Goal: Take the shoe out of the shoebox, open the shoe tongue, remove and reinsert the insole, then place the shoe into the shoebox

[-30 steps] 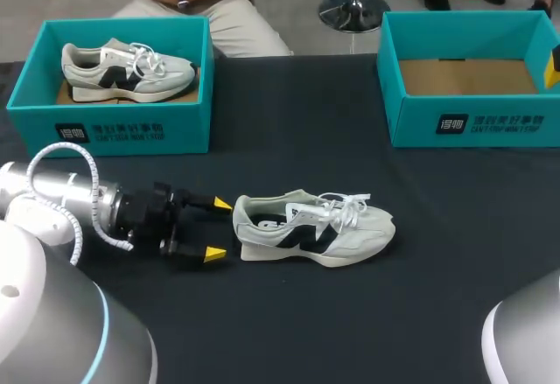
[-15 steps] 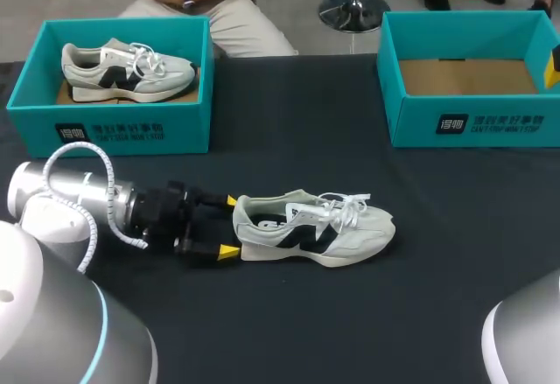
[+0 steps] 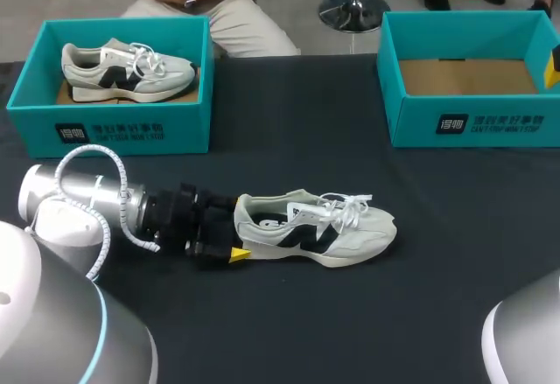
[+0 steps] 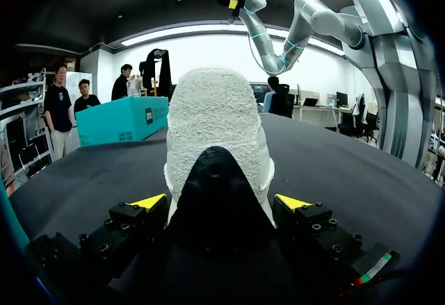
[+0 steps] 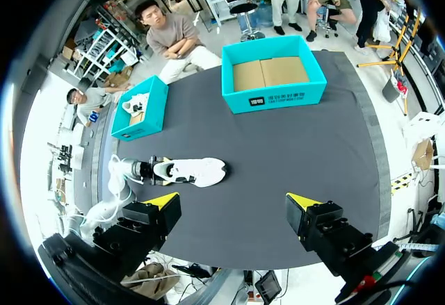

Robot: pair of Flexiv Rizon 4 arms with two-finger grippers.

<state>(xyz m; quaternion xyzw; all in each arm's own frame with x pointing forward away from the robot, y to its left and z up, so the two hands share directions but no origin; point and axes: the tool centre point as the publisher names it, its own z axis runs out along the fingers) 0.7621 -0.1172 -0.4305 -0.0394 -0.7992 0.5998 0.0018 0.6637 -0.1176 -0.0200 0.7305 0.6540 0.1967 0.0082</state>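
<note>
A grey-white shoe (image 3: 315,231) with a black mark and white laces lies on its sole mid-table, toe to the right. My left gripper (image 3: 234,228) is at its heel, open, one yellow fingertip (image 3: 238,253) showing in front of the heel and the other hidden behind it. In the left wrist view the heel (image 4: 217,145) fills the gap between the spread fingers of that gripper (image 4: 221,204), which stand beside it. My right gripper (image 5: 233,204) hangs high over the table, open and empty, far above the shoe (image 5: 191,171).
A teal shoebox (image 3: 114,130) at the back left holds a second shoe (image 3: 127,67). An empty teal shoebox (image 3: 472,126) stands at the back right. A yellow tip (image 3: 552,67) shows at the right edge. The tabletop is dark cloth.
My left gripper has slid right along the table until its open fingers straddle the shoe's heel. The shoe has stayed nearly in place.
</note>
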